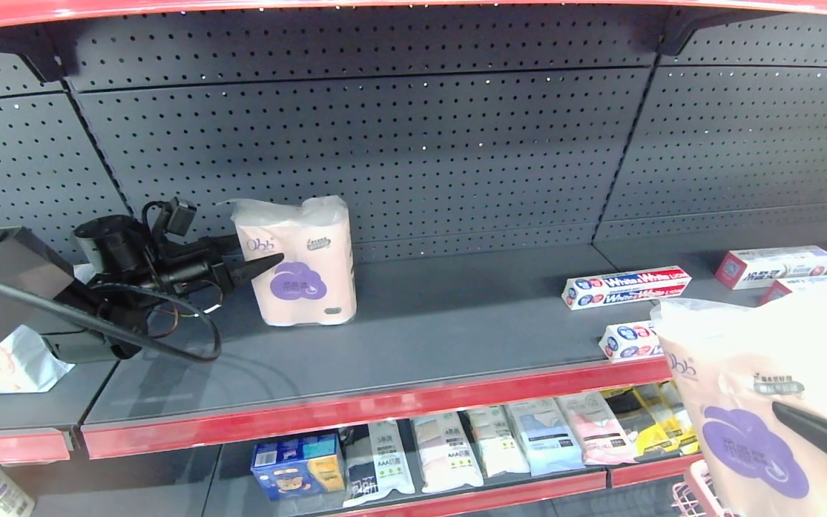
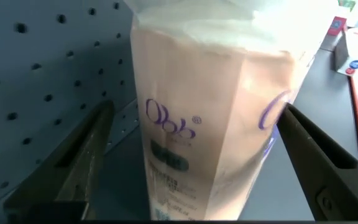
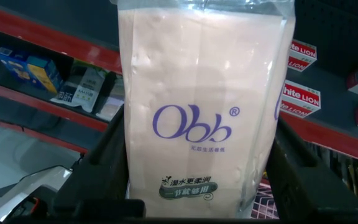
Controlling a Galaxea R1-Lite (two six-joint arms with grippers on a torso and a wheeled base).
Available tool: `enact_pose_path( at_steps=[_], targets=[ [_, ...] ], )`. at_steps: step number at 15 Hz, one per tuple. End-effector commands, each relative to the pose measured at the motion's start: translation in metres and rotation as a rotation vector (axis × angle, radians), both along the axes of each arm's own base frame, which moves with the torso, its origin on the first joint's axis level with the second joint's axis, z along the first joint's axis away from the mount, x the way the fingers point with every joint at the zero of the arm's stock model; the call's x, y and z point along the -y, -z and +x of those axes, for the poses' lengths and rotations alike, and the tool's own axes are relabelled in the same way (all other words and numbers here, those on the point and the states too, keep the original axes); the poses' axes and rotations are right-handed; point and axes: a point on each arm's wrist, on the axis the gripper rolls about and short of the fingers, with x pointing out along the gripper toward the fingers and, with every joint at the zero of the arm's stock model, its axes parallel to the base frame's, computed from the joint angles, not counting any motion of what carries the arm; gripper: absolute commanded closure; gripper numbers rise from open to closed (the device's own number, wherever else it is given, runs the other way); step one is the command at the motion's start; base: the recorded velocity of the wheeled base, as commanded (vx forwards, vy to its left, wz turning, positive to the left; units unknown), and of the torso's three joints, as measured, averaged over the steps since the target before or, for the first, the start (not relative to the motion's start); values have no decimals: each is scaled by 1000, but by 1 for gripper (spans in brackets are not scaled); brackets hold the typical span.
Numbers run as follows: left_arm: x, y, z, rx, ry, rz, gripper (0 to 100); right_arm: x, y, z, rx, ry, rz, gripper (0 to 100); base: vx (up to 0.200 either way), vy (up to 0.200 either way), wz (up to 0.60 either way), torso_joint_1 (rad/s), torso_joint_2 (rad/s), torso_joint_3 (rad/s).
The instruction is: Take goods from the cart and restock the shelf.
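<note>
One tissue pack stands upright at back of shelf, close to pegboard, probably to leave front room. Left claw gapes wide, straddling it without grip, likely about to close. Second tissue pack is clamped in right claw, held beside cart, presumably shelf-bound.

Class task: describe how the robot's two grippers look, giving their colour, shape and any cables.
The left gripper is matte black, with long fingers tapering to points; loose black cables loop round its wrist. The right gripper has the same black wedge fingers.
</note>
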Motion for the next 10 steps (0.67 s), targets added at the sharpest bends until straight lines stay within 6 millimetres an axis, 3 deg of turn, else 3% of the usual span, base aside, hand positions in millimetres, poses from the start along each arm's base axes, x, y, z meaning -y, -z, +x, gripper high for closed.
enact_pose_path(
  at_steps=[1,10],
  targets=[
    [1,2,1,-6,4,-1,0,0,0,1,-4,0,-1,100,0,0,0,0,0,0],
    [17,11,5,-21,58,-2,0,0,2,2,-14,0,-1,100,0,0,0,0,0,0]
  ],
)
